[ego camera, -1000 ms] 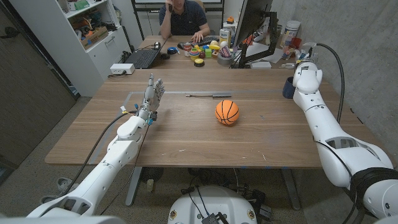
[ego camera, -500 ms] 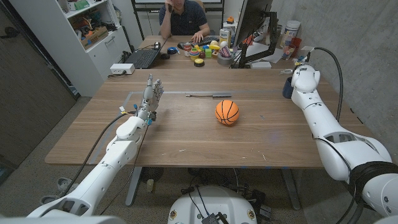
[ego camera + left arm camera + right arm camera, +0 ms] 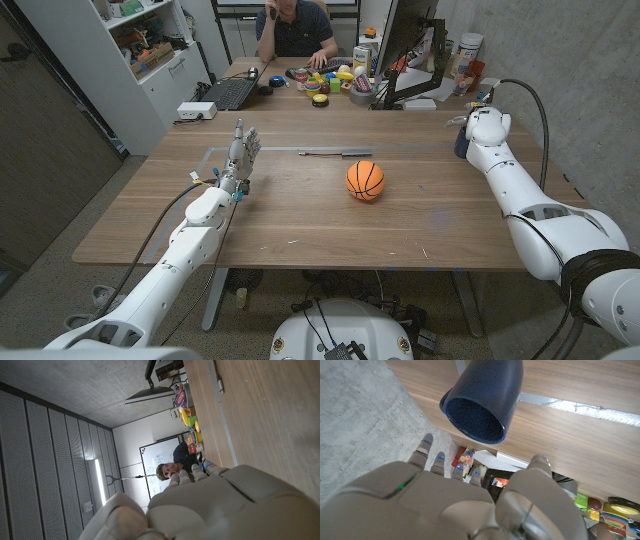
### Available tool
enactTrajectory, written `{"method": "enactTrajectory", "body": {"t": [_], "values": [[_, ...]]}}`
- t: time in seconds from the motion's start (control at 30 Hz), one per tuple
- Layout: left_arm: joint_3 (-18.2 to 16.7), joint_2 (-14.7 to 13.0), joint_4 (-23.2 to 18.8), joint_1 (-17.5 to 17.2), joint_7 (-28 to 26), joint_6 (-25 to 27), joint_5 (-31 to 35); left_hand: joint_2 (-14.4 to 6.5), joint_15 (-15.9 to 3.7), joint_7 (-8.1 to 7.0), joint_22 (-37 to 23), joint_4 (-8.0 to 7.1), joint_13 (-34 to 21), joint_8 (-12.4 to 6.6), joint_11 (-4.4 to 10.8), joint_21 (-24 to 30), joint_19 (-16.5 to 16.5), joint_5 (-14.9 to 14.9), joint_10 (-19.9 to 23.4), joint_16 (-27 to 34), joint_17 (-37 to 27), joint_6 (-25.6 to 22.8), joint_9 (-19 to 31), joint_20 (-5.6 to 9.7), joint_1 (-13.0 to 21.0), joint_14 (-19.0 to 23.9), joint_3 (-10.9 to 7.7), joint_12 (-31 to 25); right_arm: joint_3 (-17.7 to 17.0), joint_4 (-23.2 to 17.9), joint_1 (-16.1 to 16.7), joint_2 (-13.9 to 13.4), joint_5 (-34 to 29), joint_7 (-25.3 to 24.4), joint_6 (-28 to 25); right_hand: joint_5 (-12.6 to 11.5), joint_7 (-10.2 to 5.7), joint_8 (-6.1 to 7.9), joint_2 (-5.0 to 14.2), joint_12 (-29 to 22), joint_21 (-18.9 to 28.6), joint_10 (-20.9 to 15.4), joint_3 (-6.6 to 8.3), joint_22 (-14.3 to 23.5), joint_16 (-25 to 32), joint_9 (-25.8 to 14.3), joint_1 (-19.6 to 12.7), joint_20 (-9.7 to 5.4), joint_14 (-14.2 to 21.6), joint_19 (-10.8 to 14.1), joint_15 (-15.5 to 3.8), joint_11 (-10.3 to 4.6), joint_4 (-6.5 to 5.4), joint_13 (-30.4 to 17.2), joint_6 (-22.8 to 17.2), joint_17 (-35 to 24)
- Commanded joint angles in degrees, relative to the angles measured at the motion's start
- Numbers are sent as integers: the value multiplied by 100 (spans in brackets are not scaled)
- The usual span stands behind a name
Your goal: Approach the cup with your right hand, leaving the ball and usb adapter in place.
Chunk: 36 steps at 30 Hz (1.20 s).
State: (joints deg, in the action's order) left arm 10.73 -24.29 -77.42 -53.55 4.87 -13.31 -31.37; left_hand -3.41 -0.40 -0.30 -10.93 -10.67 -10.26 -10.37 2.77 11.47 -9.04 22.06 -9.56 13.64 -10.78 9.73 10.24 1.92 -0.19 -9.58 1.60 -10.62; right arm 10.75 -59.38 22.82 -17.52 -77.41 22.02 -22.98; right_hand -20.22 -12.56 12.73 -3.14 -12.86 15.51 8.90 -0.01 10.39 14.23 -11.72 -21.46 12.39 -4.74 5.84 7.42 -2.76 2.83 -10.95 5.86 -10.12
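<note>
The right hand (image 3: 455, 505) is seen spread, holding nothing, just short of the dark blue cup (image 3: 480, 402) at the table's far right edge. Fingers should be kept apart and eased around the wall — no knock. In the head view the cup (image 3: 461, 140) is mostly hidden behind the forearm. The ball (image 3: 365, 180) sits mid-table, well apart.

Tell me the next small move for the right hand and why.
Probably ease the right hand a little further toward the dark blue cup. In the right wrist view the cup's open mouth sits just beyond the spread fingertips, not yet touched. The ball and the usb adapter lie mid-table, well aside, so a short straight advance should leave them alone.
</note>
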Motion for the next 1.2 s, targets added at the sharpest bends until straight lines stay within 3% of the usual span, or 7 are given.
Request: {"method": "enactTrajectory", "body": {"t": [0.03,0.07,0.1,0.8,0.83,1.2], "values": [[-20,26,-25,-15,-21,18,33,-621,11,5,-18,-1,-29,-33,23,25,-43,39,-1230,8,-11,1026,30,78,15,-1025,30,-17,159,396,-201,-52,163,202,16,-47,-13,40,15,-16,16,-128,-57,5,70,-9,-120,10,188,234,-44,-17,16,-11,-102,-15],[-20,31,-25,-15,-27,14,39,-619,-2,2,-17,-5,-47,-30,119,22,-50,42,-934,-5,-11,1016,30,79,9,-1052,42,-145,155,435,-220,-39,184,200,-11,-53,-13,42,24,-23,20,-189,-67,4,83,-9,-139,9,259,308,-60,-18,20,-10,-132,-14],[-22,32,-27,-16,-23,17,36,-619,8,5,-16,-1,-30,-27,31,23,-44,50,-1226,4,-12,1019,30,75,14,-1020,57,-10,170,458,-223,-50,189,169,-2,-54,-13,43,27,-24,22,-207,-71,4,85,-8,-144,9,277,334,-65,-16,21,-9,-144,-14],[-3,69,-76,-24,-51,19,98,-613,16,2,-16,1,-29,-30,18,26,-38,57,-1229,-2,-10,1022,30,64,15,-1021,77,-12,177,287,-109,-201,318,142,-11,-65,-14,71,56,48,-2,-194,-128,-7,12,-11,-177,17,251,560,-45,-48,17,-7,-330,-14],[-3,70,-88,-31,-68,25,106,-627,11,7,-30,8,-205,-150,13,98,-82,60,-1477,15,-44,1079,44,65,34,-1050,213,-386,179,273,-98,-214,321,123,12,-67,-14,70,59,51,-4,-193,-129,-7,12,-11,-183,17,259,569,-58,-52,18,-7,-334,-14],[-3,79,-145,-69,-91,36,120,-633,10,0,-26,6,-159,-133,17,95,-63,69,-1359,23,-34,1055,38,65,34,-1026,217,-355,121,169,-46,-243,375,145,27,-75,-15,64,82,63,-22,-213,-134,-10,-1,-8,-223,17,281,628,-77,-77,29,-7,-362,-13]]}}
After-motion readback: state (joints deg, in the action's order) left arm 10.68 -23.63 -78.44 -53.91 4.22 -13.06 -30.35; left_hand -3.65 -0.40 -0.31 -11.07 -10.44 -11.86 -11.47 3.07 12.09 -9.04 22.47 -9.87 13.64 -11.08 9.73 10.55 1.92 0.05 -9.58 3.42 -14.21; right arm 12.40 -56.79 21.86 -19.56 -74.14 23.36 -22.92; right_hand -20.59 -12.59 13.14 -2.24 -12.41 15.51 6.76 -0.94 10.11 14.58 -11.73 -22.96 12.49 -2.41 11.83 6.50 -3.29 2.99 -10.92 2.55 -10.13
